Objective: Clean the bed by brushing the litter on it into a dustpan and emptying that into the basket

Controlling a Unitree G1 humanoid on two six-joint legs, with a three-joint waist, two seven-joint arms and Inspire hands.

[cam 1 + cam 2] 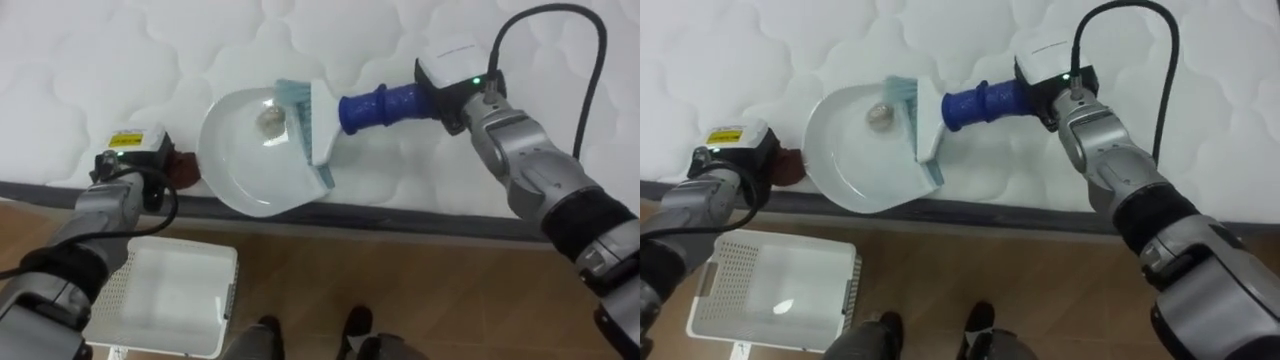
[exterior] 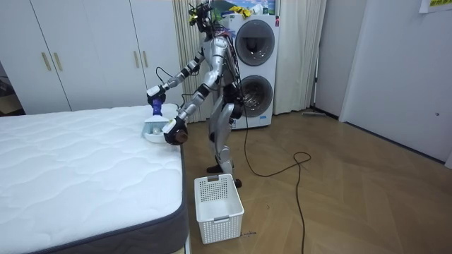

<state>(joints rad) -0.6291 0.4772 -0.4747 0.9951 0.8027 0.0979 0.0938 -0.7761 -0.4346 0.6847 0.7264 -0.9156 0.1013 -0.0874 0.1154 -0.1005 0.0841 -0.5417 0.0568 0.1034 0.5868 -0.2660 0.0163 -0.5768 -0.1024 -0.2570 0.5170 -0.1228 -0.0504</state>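
The pan point(image 1: 240, 185) lies on the bed point(image 1: 100, 60) at its near edge, mouth towards the brush point(image 1: 318, 125), so sweepings go straight in; a small scrap point(image 1: 270, 122) sits inside it. The right hand point(image 1: 455, 85) has its fingers clamped on the brush's blue handle, head at the pan's mouth. The left hand point(image 1: 135, 150) steadies the pan's handle end, its fingers hidden, so I cannot tell their state. The basket point(image 1: 160, 295) stands on the floor below, probably for emptying.
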